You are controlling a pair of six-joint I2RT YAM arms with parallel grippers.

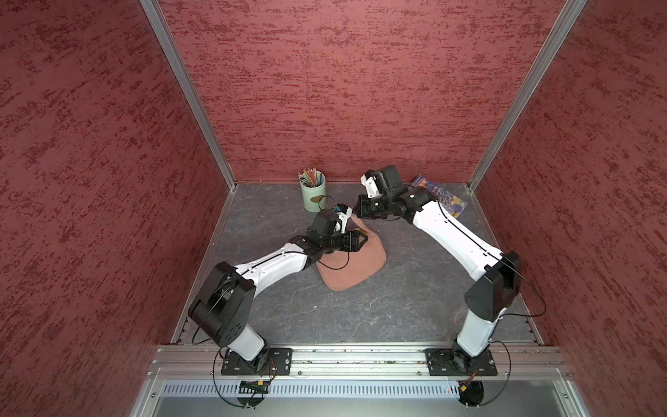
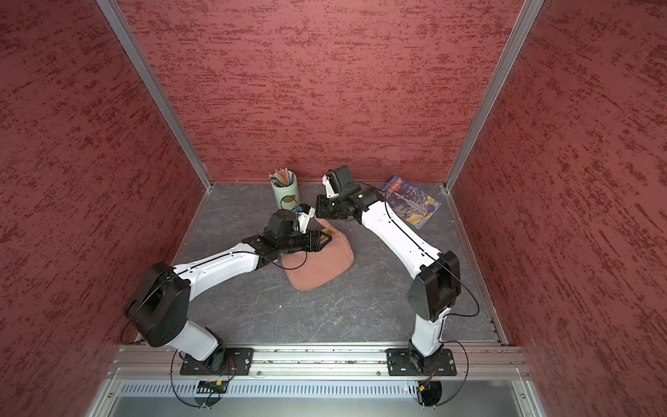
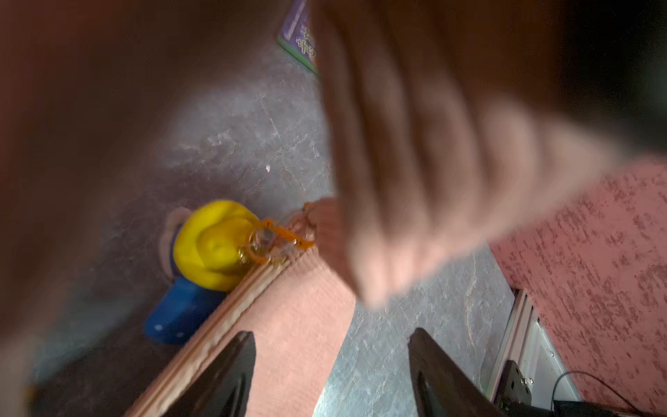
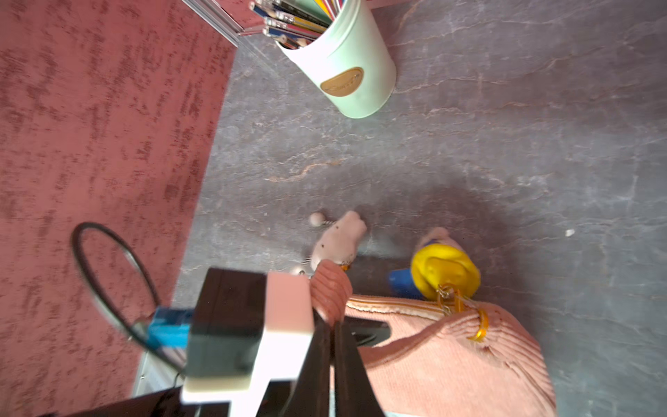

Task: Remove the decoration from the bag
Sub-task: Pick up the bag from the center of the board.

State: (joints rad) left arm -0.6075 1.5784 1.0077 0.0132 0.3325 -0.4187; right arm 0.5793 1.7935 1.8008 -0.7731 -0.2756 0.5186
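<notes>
White cloud decoration (image 4: 339, 238) hanging above table (image 4: 505, 162) just beyond the right gripper (image 4: 331, 325) tips, against a corner fold of the bag (image 4: 451, 368), right gripper pressed together on that fold, blue-and-yellow charm (image 4: 445, 272) ringed to bag alongside, left gripper (image 3: 332, 334) spread and empty above bag edge, pencil cup (image 4: 346, 72) farther ahead.

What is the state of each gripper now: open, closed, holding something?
Left gripper: open, holding nothing.
Right gripper: closed on a ribbed pink end of the bag.
</notes>
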